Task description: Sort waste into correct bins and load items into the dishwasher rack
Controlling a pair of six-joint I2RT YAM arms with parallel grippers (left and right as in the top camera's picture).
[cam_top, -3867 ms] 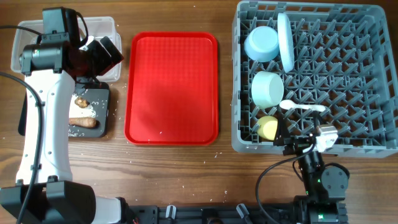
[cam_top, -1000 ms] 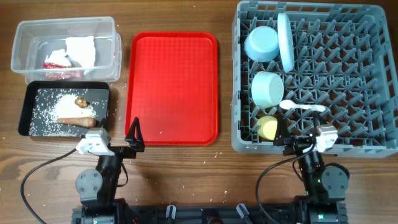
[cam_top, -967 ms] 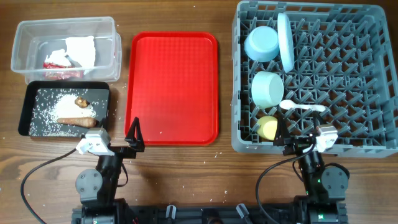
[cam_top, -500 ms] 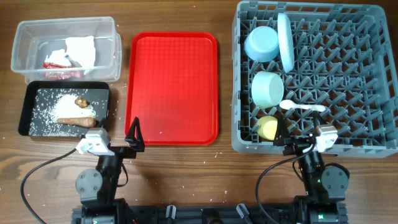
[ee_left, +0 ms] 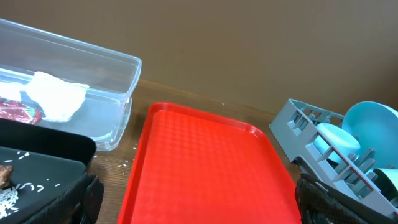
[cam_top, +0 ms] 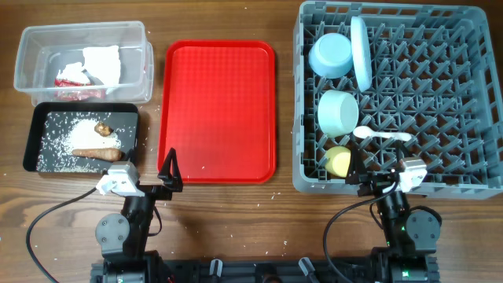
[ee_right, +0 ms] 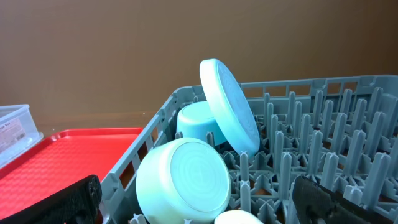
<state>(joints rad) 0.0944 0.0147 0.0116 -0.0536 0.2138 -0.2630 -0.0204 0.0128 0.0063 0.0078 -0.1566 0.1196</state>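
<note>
The grey dishwasher rack (cam_top: 440, 94) holds the white plate (cam_top: 360, 52) on edge, the pale blue bowl (cam_top: 330, 55), the white bowl (cam_top: 339, 112), the yellow cup (cam_top: 338, 161) and the white spoon (cam_top: 382, 135). The clear tub (cam_top: 82, 63) holds the red wrapper (cam_top: 73, 81) and white napkin (cam_top: 102, 63). The black tray (cam_top: 82, 139) holds rice (cam_top: 82, 140), the carrot and the food lump (cam_top: 102, 127). My left gripper (cam_top: 167, 174) is open and empty at the front edge. My right gripper (cam_top: 369, 179) is open and empty by the rack's front wall.
The flat red serving tray (cam_top: 218, 110) lies bare between the bins and the rack; it also shows in the left wrist view (ee_left: 205, 168). A few rice grains are scattered on the wooden table near the front.
Since 3.9 s ago the left arm has drawn back from over the clear tub to the front edge. Nothing has moved in the last second.
</note>
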